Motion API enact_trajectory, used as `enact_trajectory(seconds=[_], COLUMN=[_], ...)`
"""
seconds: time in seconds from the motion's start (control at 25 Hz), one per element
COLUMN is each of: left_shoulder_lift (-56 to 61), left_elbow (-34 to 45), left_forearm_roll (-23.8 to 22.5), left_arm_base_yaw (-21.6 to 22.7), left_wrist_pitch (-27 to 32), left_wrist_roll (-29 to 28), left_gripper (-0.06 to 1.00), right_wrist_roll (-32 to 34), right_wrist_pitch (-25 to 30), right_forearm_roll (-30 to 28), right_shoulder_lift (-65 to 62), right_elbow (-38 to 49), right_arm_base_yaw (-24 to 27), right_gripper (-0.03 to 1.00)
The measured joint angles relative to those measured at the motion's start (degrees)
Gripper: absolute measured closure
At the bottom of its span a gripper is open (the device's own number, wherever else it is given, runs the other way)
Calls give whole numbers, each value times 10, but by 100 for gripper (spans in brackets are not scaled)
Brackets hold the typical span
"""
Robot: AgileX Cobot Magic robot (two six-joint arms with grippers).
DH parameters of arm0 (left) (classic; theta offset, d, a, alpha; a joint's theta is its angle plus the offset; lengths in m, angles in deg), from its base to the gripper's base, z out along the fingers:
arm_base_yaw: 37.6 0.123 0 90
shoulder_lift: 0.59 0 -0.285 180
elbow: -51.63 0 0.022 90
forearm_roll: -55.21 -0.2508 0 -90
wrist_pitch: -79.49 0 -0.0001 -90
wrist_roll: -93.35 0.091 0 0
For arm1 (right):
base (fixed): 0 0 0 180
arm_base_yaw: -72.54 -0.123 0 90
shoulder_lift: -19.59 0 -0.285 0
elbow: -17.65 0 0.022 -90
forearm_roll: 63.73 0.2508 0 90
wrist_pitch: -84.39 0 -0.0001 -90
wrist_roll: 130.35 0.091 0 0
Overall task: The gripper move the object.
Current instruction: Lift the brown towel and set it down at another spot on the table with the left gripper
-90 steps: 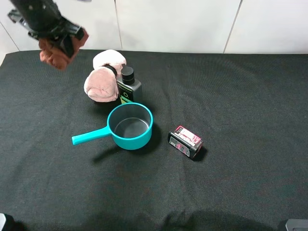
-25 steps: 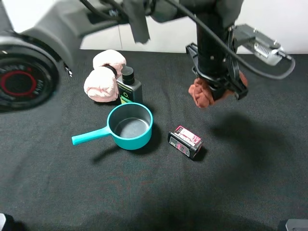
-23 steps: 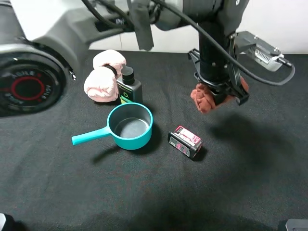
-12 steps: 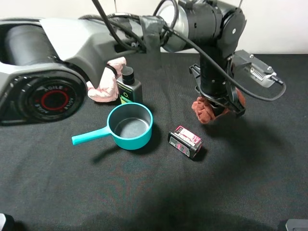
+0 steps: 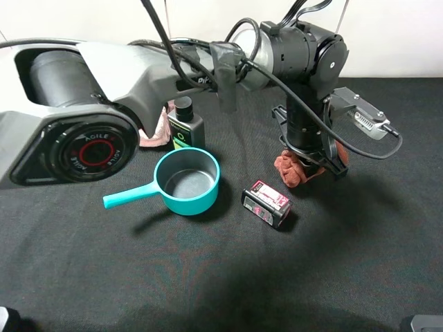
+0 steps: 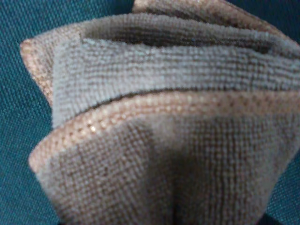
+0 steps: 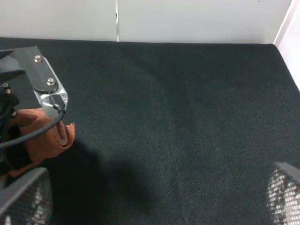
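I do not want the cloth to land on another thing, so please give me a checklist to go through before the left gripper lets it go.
1. Brown cloth held by the left gripper: ok, it is bunched under it.
2. Cloth resting on the table: cannot tell; it is low, but the contact is hidden.
3. Clear of the small box: ok, close but apart.
4. Clear of the teal pan and bottle: ok, both are well apart from it.
5. Right gripper out of the way: ok, open and back from the cloth.
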State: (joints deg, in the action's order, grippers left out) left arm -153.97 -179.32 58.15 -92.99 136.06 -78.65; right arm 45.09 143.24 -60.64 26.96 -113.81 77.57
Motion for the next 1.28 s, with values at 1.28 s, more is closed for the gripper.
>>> enact_trajectory(seconds=[1.28], left_shoulder_lift=[-27], left_elbow=[0], left_forearm_roll=[3], left_arm_base_yaw=[0], left_wrist_pitch=[-10], left_wrist_roll=[3], left_gripper=[55], right_wrist_roll=[0], right_wrist_pitch=[0], right_forearm_roll=[0], right_shoulder_lift=[0], right_elbow=[0], right_arm_base_yaw=[0], right_gripper=[27])
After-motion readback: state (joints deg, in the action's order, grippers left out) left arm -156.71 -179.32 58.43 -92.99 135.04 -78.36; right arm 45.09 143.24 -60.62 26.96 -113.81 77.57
